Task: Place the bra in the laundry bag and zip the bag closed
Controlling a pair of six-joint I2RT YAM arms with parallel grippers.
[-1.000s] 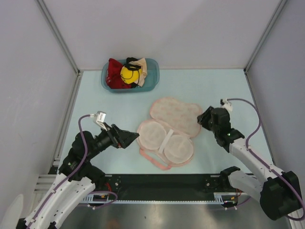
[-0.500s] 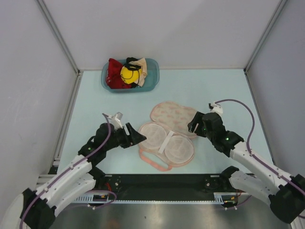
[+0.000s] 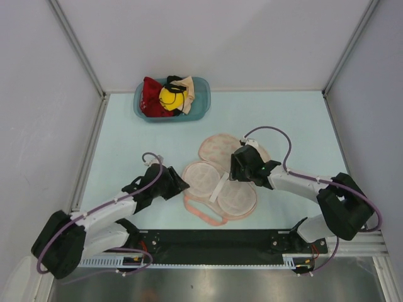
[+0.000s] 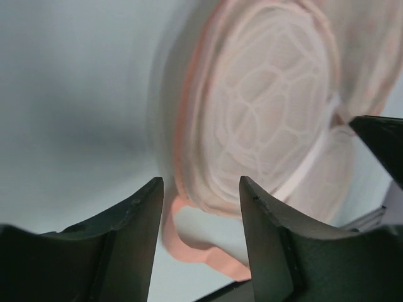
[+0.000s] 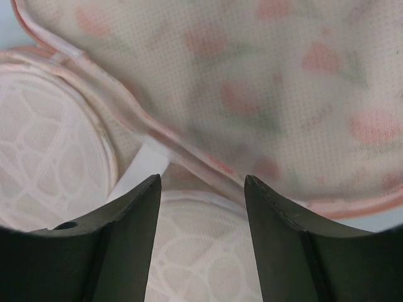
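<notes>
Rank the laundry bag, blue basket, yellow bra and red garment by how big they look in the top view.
1. laundry bag, lying opened out
2. blue basket
3. red garment and bra: these look alike in size, and both are bunched and partly hidden in the basket, so I leave them unranked.

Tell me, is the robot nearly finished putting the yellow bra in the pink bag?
Not nearly. Done: the laundry bag lies open. In hand: the left gripper and right gripper hover at it, jaws open, holding nothing. Left: the bra sits in the blue basket; fetching, bagging and zipping remain.
</notes>
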